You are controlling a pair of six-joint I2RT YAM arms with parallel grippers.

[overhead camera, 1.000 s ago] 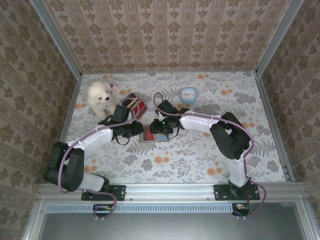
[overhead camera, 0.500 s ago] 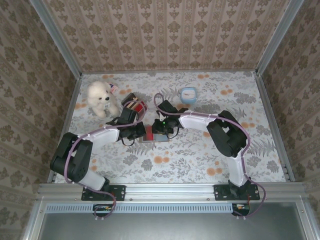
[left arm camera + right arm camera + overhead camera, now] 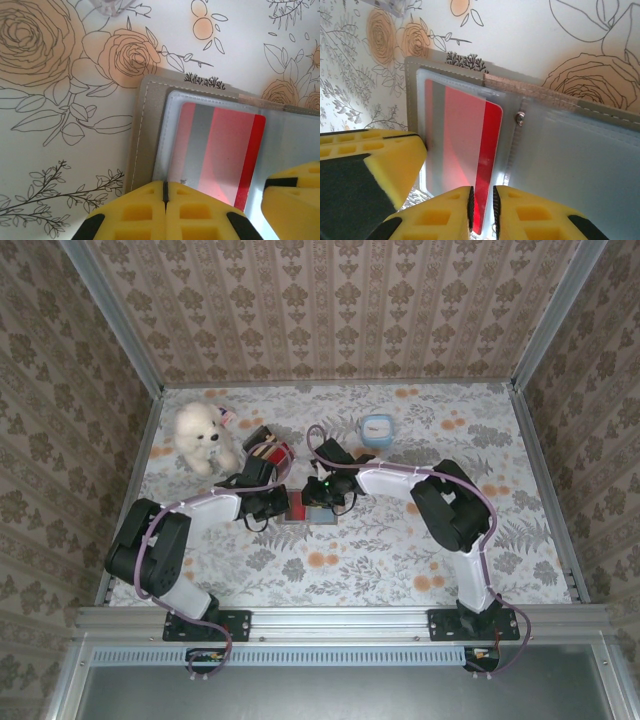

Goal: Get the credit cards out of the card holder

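Tablecloth (image 3: 545,35): card holder (image 3: 580,160) holds red card (image 3: 465,135).

The tabletop (image 3: 60,150) is cream, printed with dark line-drawn roses and leaves, some blooms tinted peach-orange. The card holder (image 3: 147,125) is grey-brown with pale stitching and frosted grey-blue pockets; the credit card (image 3: 220,150) is red with a grey band. The left claw (image 3: 165,200) and right claw (image 3: 482,210) are yellow with black insets.

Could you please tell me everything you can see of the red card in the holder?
The red card is a thin plastic rectangle with rounded corners and a grey stripe. It lies flat in the open holder, mostly under a cloudy clear pocket, one long edge bare and brighter. The right hand is part open at its near end; the shut left hand rests beside it.
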